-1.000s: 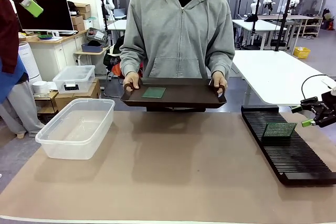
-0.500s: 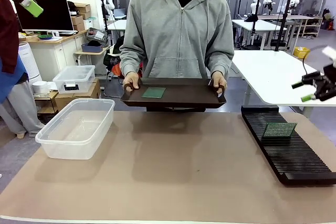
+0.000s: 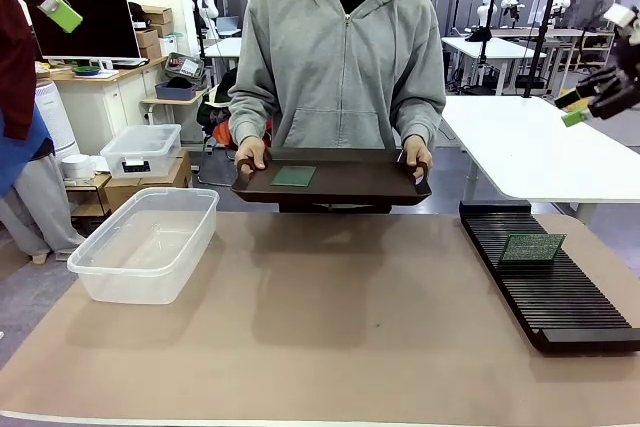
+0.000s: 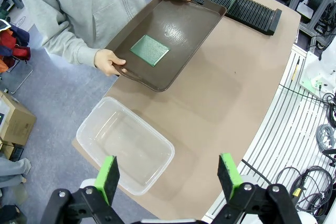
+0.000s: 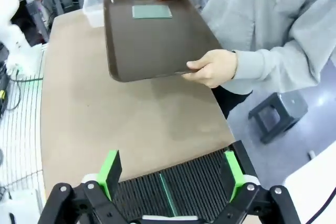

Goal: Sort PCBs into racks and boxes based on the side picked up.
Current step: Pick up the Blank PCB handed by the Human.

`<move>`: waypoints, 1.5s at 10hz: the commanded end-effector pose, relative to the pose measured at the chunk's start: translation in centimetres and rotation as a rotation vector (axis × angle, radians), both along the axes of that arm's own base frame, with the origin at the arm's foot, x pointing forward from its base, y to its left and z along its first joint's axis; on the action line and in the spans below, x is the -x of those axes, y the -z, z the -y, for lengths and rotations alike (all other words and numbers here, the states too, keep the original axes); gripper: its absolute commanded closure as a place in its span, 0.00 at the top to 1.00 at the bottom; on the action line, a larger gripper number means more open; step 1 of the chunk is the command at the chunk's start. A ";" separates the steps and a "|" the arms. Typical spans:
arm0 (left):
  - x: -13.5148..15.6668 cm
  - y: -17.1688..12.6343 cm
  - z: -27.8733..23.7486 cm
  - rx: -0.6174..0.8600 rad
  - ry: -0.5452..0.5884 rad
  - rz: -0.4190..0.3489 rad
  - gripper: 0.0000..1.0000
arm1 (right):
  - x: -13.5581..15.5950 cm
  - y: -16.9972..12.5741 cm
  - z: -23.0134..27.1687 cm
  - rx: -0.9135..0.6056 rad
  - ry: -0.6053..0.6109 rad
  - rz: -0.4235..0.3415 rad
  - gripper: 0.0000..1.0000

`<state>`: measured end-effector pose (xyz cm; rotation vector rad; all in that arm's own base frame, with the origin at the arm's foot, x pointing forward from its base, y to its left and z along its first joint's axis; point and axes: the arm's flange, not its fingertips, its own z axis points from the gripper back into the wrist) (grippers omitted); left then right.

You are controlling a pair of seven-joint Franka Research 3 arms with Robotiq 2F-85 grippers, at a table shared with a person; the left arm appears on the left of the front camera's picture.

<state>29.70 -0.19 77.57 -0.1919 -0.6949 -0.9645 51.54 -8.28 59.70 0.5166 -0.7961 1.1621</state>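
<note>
One green PCB [image 3: 293,176] lies flat on the dark brown tray [image 3: 340,185] that the person holds by both handles at the table's far edge. A second PCB [image 3: 532,246] stands in a slot of the black rack [image 3: 560,292] at the right. The clear box [image 3: 145,242] sits at the left with nothing in it. My right gripper [image 3: 582,105] hangs open high above the rack, and in its wrist view the right gripper [image 5: 172,173] looks down on the rack [image 5: 199,184] and the tray's PCB [image 5: 151,11]. My left gripper [image 4: 169,174] is open, high over the box [image 4: 126,148].
A smaller lidded clear box [image 3: 141,150] stands on a carton behind the table's left side. A white table [image 3: 530,142] lies behind the rack. Another person stands at the left edge [image 3: 15,97]. Bare brown mat spreads between box and rack.
My right gripper has risen from beside the PCB in the rack to high at the right edge, still open. The PCB stays standing in its slot. Tray and left arm are unmoved.
</note>
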 end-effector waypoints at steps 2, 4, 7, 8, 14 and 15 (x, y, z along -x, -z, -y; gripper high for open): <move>0.0 0.2 -0.1 0.008 0.010 -0.001 1.00 | 2.4 -3.4 -2.4 0.004 0.008 -0.151 1.00; 0.0 0.2 -0.1 0.008 0.010 -0.001 1.00 | 4.8 -5.4 -3.1 0.041 -0.152 -0.104 1.00; 0.0 0.2 -0.1 0.008 0.010 -0.001 1.00 | 2.9 -3.9 -2.6 -0.003 0.009 -0.119 1.00; 0.0 0.2 -0.1 0.008 0.010 -0.001 1.00 | 2.9 -3.9 -2.6 -0.003 0.009 -0.119 1.00; 0.0 0.2 -0.1 0.008 0.010 -0.001 1.00 | 5.8 -8.7 -1.6 0.056 0.018 -0.310 1.00; 0.0 0.2 -0.1 0.008 0.010 -0.001 1.00 | 6.5 -11.1 -1.4 0.087 -0.003 -0.312 1.00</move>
